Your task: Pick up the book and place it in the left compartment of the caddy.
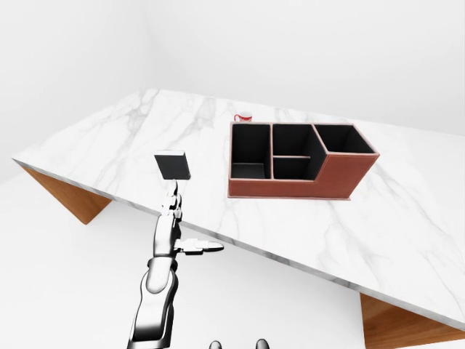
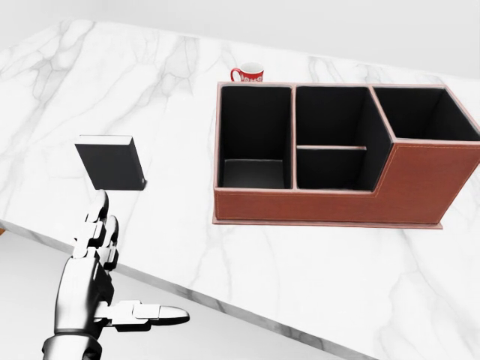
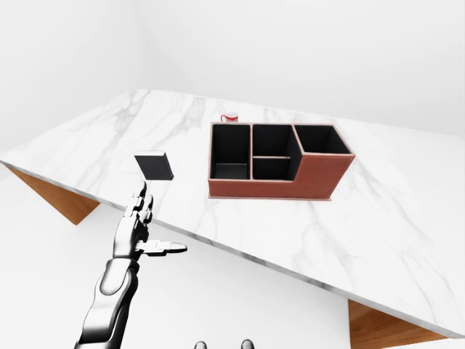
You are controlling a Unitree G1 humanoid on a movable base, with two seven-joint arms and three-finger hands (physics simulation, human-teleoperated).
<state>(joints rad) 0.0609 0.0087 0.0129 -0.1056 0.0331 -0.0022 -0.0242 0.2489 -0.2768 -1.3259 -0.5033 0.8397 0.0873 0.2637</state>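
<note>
Head view: caddy (image 2: 405,187), no contents.

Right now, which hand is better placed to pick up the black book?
Left. The robot's left hand is open, its fingertips just short of the black book on the white marble table. The right hand is not in view.

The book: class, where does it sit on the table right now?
In the head view the book lies on the marble table at the left, apart from the caddy to its right, just above the open left hand.
</note>
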